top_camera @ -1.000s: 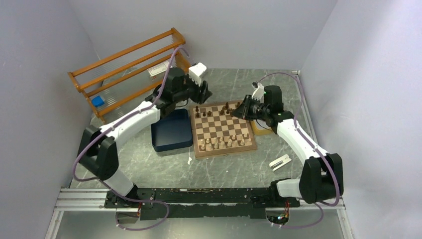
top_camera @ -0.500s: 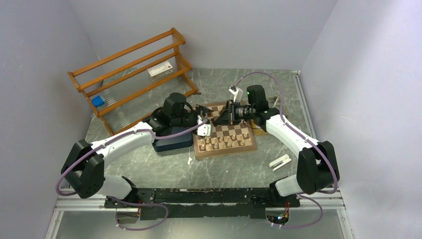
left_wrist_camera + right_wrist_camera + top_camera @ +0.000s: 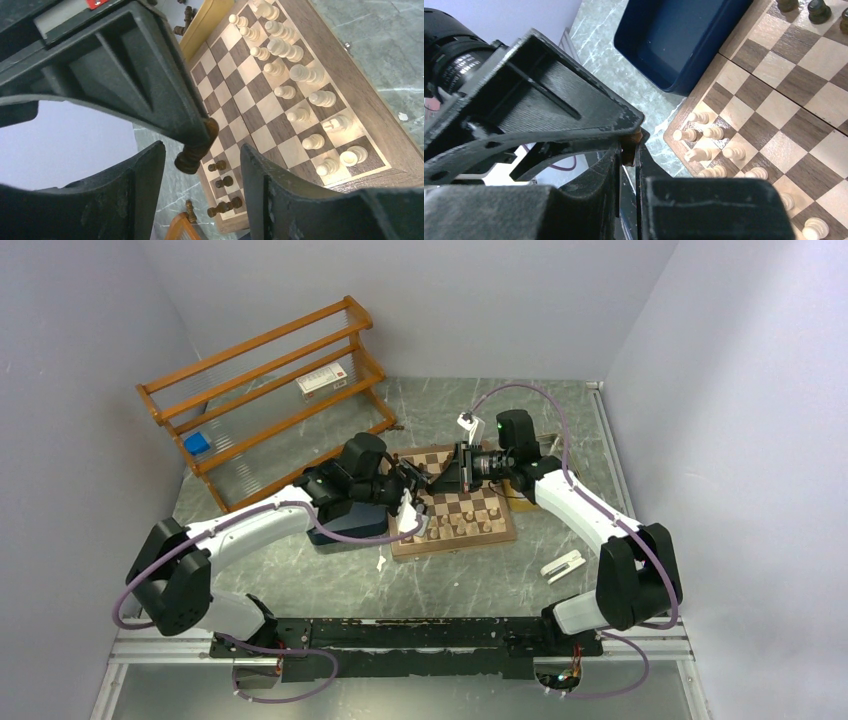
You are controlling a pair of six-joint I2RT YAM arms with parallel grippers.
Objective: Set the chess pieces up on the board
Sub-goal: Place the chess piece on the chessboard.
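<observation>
The board [image 3: 455,547] lies mid-table, with cream men on its near rows and a few dark chess pieces [image 3: 452,454] on the far row. My right gripper [image 3: 441,478] hangs over the board's left part, shut on a dark brown chess piece [image 3: 629,150]. My left gripper [image 3: 418,482] faces it, open. In the left wrist view that held piece [image 3: 191,158] hangs between my open left fingers [image 3: 150,170] without touching them. More dark pieces [image 3: 220,180] stand on the board's far edge.
A dark blue tray [image 3: 345,528] sits left of the board, partly under my left arm. A yellow tray [image 3: 521,502] with dark pieces lies at the board's right. A wooden rack [image 3: 260,380] stands back left. A small white object [image 3: 563,566] lies front right.
My left arm swung down from the back left to the board's left side and closed in on the right gripper. My right gripper moved left over the board with the piece.
</observation>
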